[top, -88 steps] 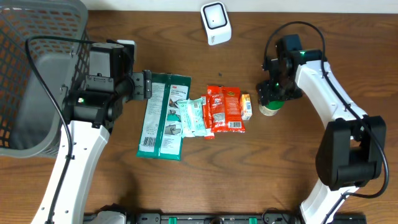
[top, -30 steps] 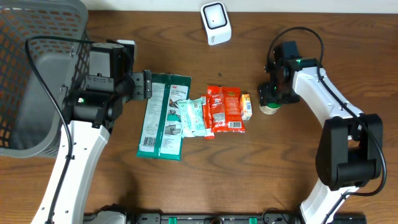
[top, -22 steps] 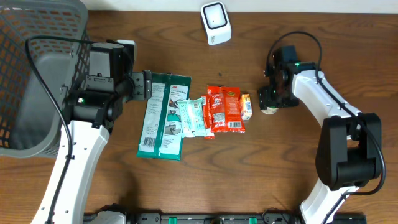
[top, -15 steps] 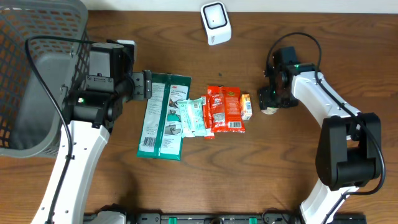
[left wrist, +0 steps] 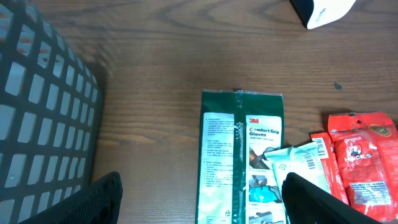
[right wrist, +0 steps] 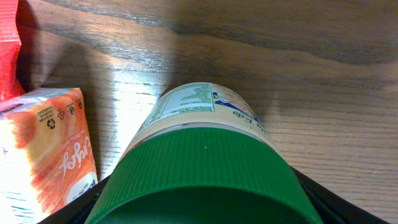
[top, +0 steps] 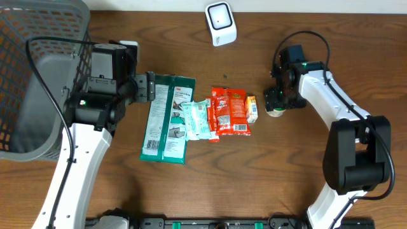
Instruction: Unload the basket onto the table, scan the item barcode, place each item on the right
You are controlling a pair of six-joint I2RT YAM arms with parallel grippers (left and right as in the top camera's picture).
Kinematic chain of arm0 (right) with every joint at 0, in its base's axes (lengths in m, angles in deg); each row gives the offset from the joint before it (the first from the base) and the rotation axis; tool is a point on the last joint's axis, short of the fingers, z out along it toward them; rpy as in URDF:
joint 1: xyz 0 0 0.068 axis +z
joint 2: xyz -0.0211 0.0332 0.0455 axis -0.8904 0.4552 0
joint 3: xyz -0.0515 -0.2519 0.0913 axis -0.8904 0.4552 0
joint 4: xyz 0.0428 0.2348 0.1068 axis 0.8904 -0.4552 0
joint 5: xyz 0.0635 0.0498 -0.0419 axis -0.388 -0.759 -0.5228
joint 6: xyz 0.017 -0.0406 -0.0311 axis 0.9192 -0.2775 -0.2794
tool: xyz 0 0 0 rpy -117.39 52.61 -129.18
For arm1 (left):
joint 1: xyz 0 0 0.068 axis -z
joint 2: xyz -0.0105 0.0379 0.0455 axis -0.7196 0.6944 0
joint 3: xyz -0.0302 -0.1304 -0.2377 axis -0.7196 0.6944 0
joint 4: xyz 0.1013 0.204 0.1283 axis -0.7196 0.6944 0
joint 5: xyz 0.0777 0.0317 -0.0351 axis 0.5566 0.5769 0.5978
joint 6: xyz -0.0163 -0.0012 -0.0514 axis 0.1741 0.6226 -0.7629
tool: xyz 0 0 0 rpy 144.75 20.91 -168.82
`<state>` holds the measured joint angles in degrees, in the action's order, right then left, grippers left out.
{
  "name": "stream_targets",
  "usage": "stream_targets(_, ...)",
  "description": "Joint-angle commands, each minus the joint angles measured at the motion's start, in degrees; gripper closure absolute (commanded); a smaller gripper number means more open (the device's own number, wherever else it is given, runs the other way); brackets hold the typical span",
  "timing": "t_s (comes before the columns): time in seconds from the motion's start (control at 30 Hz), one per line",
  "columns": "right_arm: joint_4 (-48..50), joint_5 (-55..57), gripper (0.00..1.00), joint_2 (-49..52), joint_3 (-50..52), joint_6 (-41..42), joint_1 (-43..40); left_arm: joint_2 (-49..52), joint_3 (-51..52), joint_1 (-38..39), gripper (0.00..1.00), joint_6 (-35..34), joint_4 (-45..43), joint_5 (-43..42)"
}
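A jar with a green ribbed lid [right wrist: 205,180] and a pale label stands on the wood table at the right [top: 275,111]. My right gripper [top: 278,100] [right wrist: 202,202] comes down on it from above. Its black fingers are still open around the lid, which nearly fills the gap between them. The white scanner [top: 220,23] [left wrist: 323,11] sits at the table's far edge. My left gripper [top: 151,87] [left wrist: 199,205] hangs open over the far end of a green 3M packet [top: 166,117] [left wrist: 239,155], holding nothing.
A pale teal packet [top: 197,119], red snack packets [top: 230,112] [left wrist: 360,155] and a small orange carton [top: 252,108] [right wrist: 56,143] lie in a row between the arms. The carton is just left of the jar. A grey mesh basket [top: 32,83] [left wrist: 37,124] stands at the far left.
The right arm has come down slightly over the jar, so less of the jar shows from above. The left arm and the packets have not moved.
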<state>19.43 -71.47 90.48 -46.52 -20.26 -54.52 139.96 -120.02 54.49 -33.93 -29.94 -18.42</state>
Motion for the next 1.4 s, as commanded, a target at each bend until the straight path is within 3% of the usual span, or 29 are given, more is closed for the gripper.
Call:
stream_targets(0.0, -0.11, 0.13, 0.29, -1.01, -1.07, 0.13, 0.66, 0.24, -0.09, -0.02, 0.17, -0.28, 0.13, 0.28)
stream_targets(0.53, -0.87, 0.15, 0.36, -1.01, -1.11, -1.62, 0.63, 0.22, -0.09, -0.02, 0.17, -0.28, 0.11, 0.28)
stream_targets(0.77, -0.85, 0.13, 0.30, -1.01, -1.09, -1.62, 0.63, 0.22, -0.09, -0.02, 0.18, -0.28, 0.11, 0.28)
stream_targets(1.37, -0.87, 0.13, 0.28, -0.98, -0.76, -1.60, 0.66, 0.22, -0.09, -0.02, 0.18, -0.28, 0.13, 0.31)
